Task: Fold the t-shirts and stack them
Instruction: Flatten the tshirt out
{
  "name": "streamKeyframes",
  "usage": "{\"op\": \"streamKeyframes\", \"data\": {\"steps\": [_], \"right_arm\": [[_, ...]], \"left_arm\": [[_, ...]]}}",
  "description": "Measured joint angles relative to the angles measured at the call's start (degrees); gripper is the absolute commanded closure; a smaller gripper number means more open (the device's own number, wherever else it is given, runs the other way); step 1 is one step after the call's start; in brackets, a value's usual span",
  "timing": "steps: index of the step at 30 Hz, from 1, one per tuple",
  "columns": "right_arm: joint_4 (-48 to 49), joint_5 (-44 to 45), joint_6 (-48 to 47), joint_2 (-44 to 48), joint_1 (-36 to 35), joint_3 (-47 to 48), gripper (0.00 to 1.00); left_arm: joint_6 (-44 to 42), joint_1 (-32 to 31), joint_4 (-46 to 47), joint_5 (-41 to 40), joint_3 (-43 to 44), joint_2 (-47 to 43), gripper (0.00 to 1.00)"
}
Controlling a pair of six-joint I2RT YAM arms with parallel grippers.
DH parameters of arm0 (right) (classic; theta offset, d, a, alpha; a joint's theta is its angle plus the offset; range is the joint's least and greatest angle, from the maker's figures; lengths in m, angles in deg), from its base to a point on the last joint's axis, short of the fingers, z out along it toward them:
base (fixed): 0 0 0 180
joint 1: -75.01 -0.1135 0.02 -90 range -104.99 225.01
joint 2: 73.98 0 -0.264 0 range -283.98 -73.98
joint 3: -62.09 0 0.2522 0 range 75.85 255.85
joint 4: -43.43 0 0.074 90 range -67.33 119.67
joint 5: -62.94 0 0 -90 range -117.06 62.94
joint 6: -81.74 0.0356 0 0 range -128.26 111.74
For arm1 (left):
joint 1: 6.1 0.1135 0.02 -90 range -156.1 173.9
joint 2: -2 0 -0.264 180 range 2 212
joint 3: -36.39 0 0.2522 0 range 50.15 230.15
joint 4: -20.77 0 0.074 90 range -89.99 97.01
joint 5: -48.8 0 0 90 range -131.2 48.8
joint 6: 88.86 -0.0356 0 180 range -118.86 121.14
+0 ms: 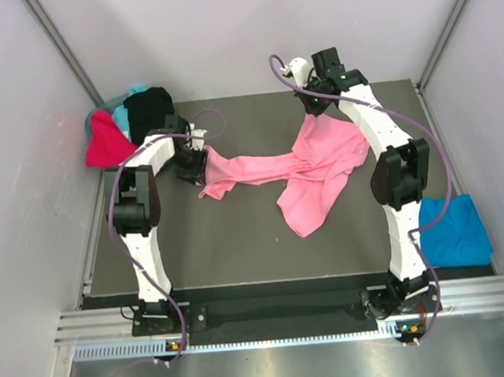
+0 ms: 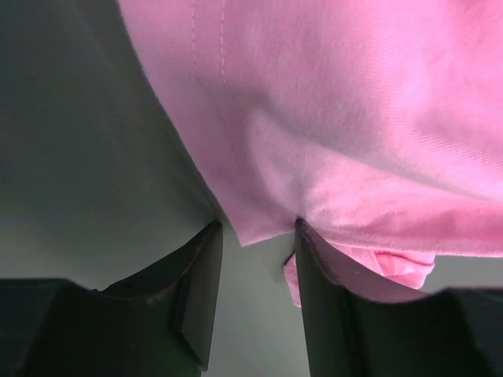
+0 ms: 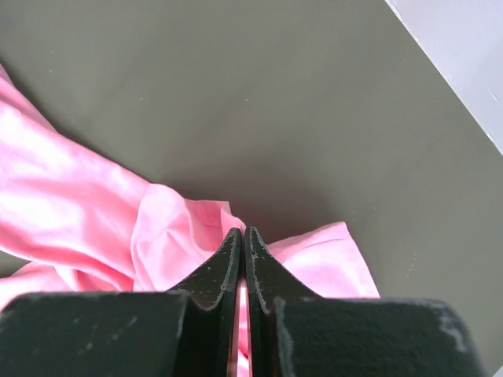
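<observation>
- The pink t-shirt (image 1: 320, 161) lies bunched in the middle of the dark table (image 1: 239, 242); it is not folded yet; in the top view its long way runs from about 9 o'clock to 2 o'clock, and one loose flap points to 6 o'clock.
- The right claw (image 1: 314, 107) is at the 2 o'clock end; in its own view the two fingers are pressed together with a thin strip of pink squeezed between them; it has a tight bite on the cloth.
- The left claw (image 1: 199, 165) is at the 9 o'clock end; in its own view its fingers (image 2: 196, 290) stand apart and bare table shows in the gap; a point of pink hem dips just between the tips, and some cloth lies against the finger at 3 o'clock; it pinches nothing.
- What I think matters next: the hem sits at 12 o'clock from the left claw's tips, right at its mouth; this claw is the nearer one to that loose end, so it only needs to close; then both claws could pull the shirt flat along its long way.
- Only a little cloth is in the gap, so it might slip out.
- The blue t-shirt (image 1: 452, 229) lies flat at 4 o'clock by the table's edge, well apart; the red t-shirt (image 1: 105, 146), teal t-shirt (image 1: 122, 118) and black t-shirt (image 1: 148, 109) sit in a heap at 10 o'clock.
</observation>
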Motion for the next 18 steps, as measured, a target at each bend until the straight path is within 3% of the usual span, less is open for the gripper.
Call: {"op": "streamKeyframes", "data": {"steps": [3, 6, 7, 18], "right_arm": [[0.04, 0.24, -0.07, 0.00, -0.02, -0.20, 1.00], [0.02, 0.42, -0.42, 0.00, -0.02, -0.59, 1.00], [-0.11, 0.44, -0.46, 0.00, -0.02, -0.61, 1.00], [0.48, 3.96, 1.27, 1.25, 0.83, -1.11, 1.00]], "left_arm": [[0.02, 0.02, 0.13, 0.02, 0.07, 0.20, 0.61], [0.11, 0.13, 0.09, 0.04, 0.07, 0.33, 0.82], [-0.02, 0.15, 0.04, 0.09, 0.07, 0.35, 0.98], [-3.23, 0.20, -4.46, -0.26, 2.29, -1.09, 1.00]]}}
